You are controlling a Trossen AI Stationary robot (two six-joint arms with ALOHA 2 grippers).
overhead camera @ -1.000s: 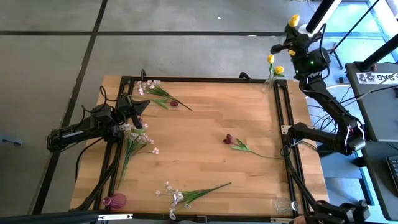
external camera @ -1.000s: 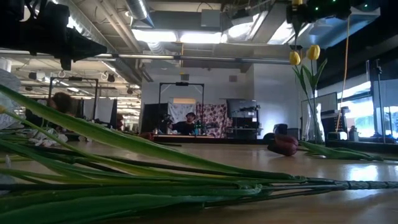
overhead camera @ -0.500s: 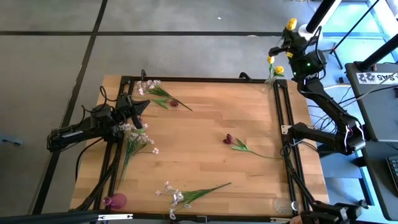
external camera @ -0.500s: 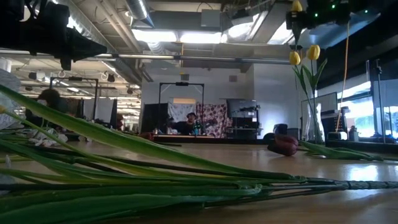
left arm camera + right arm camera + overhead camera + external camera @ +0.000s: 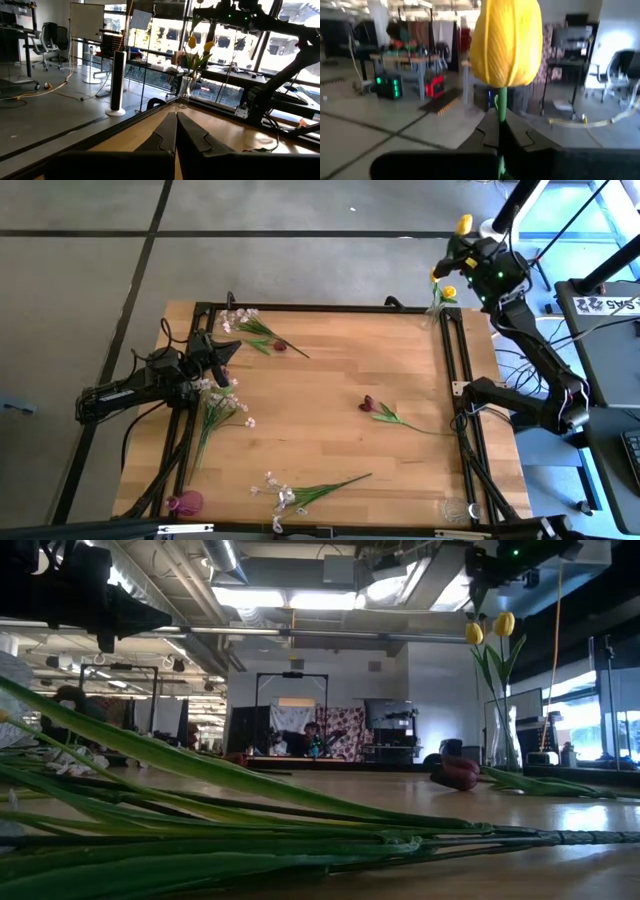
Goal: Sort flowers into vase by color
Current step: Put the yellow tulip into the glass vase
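The yellow tulip [image 5: 506, 42] is riding high in the right hand [image 5: 468, 248], clamped on its stem, easing down just past the worktop's far right corner, above the vase [image 5: 441, 302]. Insertion is looking imminent. The left hand [image 5: 212, 350] is idling together at the left edge.

Bright ceiling lights [image 5: 300, 598] are shining over a big open hall. Daylight is coming through tall windows [image 5: 165, 35]. An office chair [image 5: 47, 37] is standing on the grey floor [image 5: 300, 265] beyond the table's [image 5: 320, 380] edge.
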